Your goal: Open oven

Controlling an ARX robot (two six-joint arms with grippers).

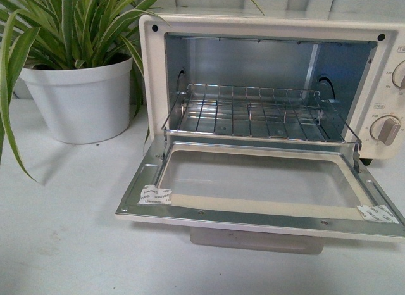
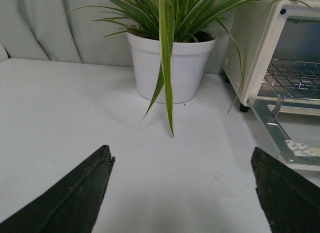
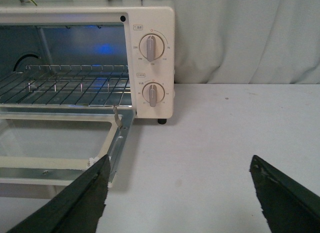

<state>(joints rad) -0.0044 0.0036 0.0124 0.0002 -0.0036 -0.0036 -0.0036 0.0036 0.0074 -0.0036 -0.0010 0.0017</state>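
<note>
Oven (image 1: 272,86): cream-white toaster oven on the desk (image 1: 63,244), filling the 12-to-3-o'clock part of the front view, a potted plant (image 1: 79,99) just beside it at 10 o'clock.

Door (image 1: 253,181): folded fully down and lying nearly flat toward the camera, its glass pane facing up; the bar handle (image 1: 256,239) peeks out under the front edge at 6 o'clock.

Interior: wire rack (image 1: 253,111) in full sight, slid slightly forward over the hinge line.

Long axis: the door's free edge and handle run 9 to 3 o'clock across the robot's front.

Left gripper (image 2: 182,193): jaws spread wide, nothing between them, hanging over bare desk with the oven's corner off at 2 o'clock in its own view.

Right gripper (image 3: 180,193): also wide apart and empty, with the door's right corner just beside one finger (image 3: 80,198) and the two knobs (image 3: 151,70) ahead at 12 o'clock.

Nearer arm: the right, judging by how close the door edge sits in its view.

Task status: appears complete; neither arm touches the oven.
</note>
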